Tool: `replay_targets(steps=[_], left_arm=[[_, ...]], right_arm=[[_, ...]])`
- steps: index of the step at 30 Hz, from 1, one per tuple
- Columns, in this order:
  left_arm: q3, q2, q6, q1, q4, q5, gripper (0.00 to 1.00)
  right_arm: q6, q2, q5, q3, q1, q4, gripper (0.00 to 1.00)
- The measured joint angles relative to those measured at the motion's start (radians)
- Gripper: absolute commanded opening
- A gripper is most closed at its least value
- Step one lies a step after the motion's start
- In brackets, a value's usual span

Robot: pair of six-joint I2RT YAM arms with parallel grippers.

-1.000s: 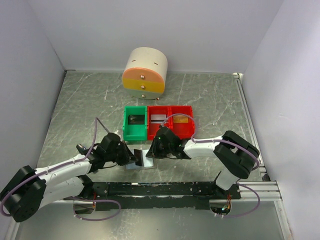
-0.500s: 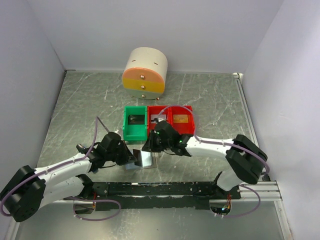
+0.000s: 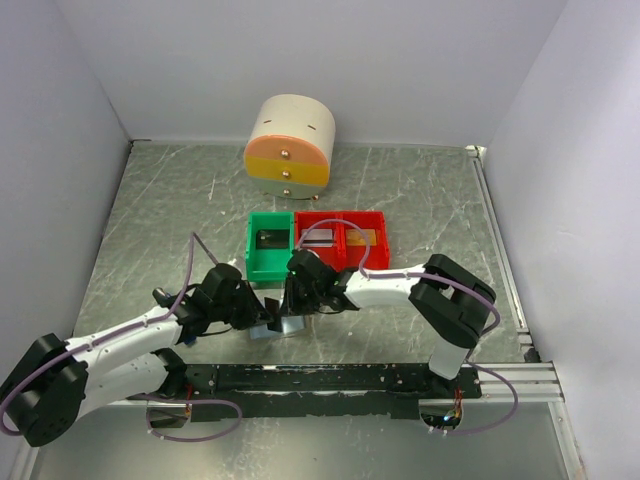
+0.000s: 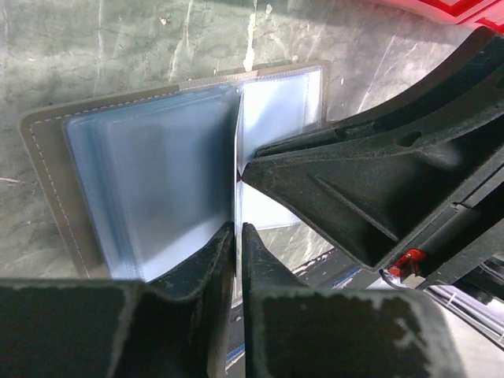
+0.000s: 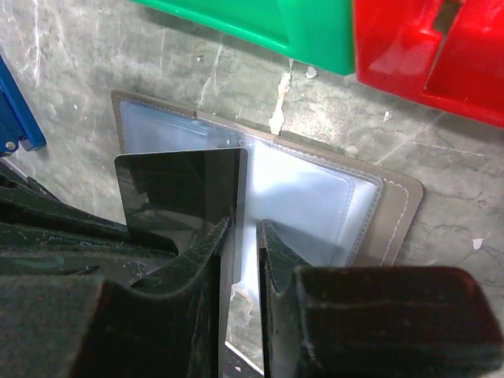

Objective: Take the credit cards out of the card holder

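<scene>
Two grippers, both mine, meet on one upright leaf. My right gripper (image 5: 244,226) is closed to a narrow slit on the black card (image 5: 177,197). It pinches the edge nearest me, so the card stands on edge and stretches away to the left of my fingers in the right wrist view. My left gripper (image 4: 238,230) is pressed almost fully together on a clear plastic leaf (image 4: 239,150) of the card holder (image 4: 43,181) and lifts that leaf straight up from the spine. In the left wrist view the right gripper's tip comes in from the right and reaches the same leaf just beyond my left fingertips.

Around them the card holder lies open and flat on the surface (image 5: 79,47), with pale pockets spread on both sides of the raised leaf. It sits just on the near side of the green bin (image 5: 276,24).

I judge that the card lies in the same plane as the leaf. I cannot tell how much of it sits inside a pocket. The pull should run along that plane, away from my left gripper, which anchors the leaf. A sideways tug would likely bend the card or drag the holder.
</scene>
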Motion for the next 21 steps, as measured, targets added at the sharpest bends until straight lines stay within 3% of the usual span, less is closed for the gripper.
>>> replay_targets(steps=[5, 12, 21], left_arm=[[0.0, 0.031, 0.006, 0.0, 0.031, 0.013, 0.29], [0.0, 0.076, 0.016, 0.0, 0.058, 0.03, 0.08], [0.005, -0.029, 0.014, 0.0, -0.035, -0.018, 0.07]], right_arm=[[0.028, -0.002, -0.007, -0.026, -0.002, 0.042, 0.18], [0.048, -0.007, -0.006, -0.042, -0.003, 0.064, 0.18], [0.039, -0.023, 0.037, -0.024, 0.001, 0.002, 0.2]])
